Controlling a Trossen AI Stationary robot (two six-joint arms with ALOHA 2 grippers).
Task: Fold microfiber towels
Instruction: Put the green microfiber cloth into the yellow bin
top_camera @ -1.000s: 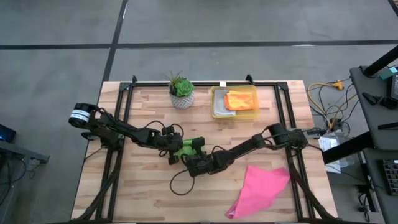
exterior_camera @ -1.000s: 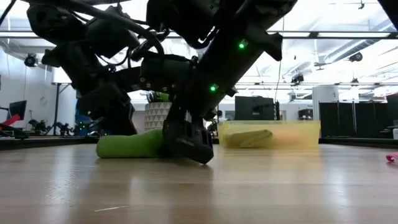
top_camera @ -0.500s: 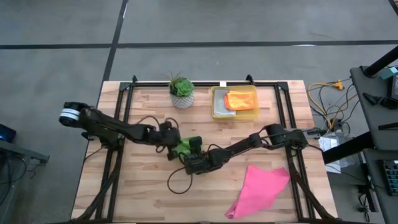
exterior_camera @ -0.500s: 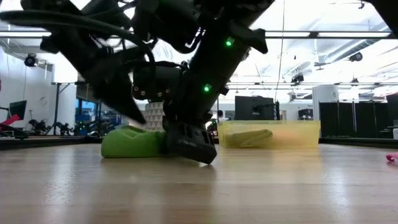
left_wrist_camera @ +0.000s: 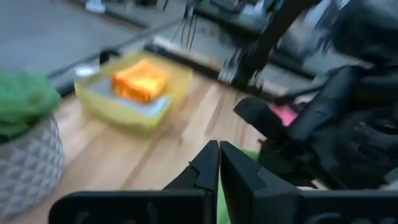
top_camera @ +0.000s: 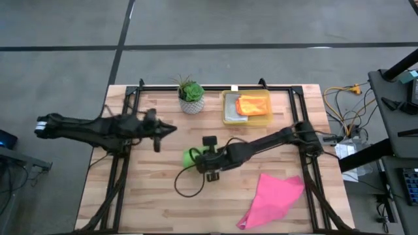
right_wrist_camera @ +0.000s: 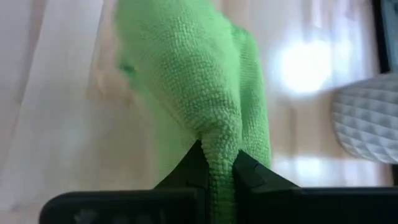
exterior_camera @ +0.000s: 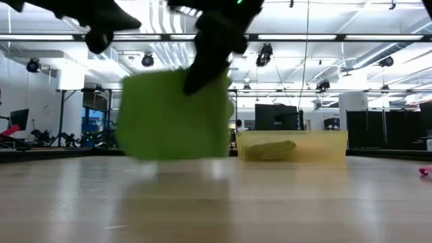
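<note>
the right tool pinches the green towel above the surface's centre, already folded i judge, while the left tool, pressed together, sits at ten o'clock; next, lay it in the yellow bin.

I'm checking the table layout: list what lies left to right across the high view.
left gripper → potted plant → green towel, held by the right gripper → yellow bin holding the orange towel → pink towel.

Your left gripper has its jaws closed; beyond it, the bin holds the orange towel, a planter beside it.
</note>
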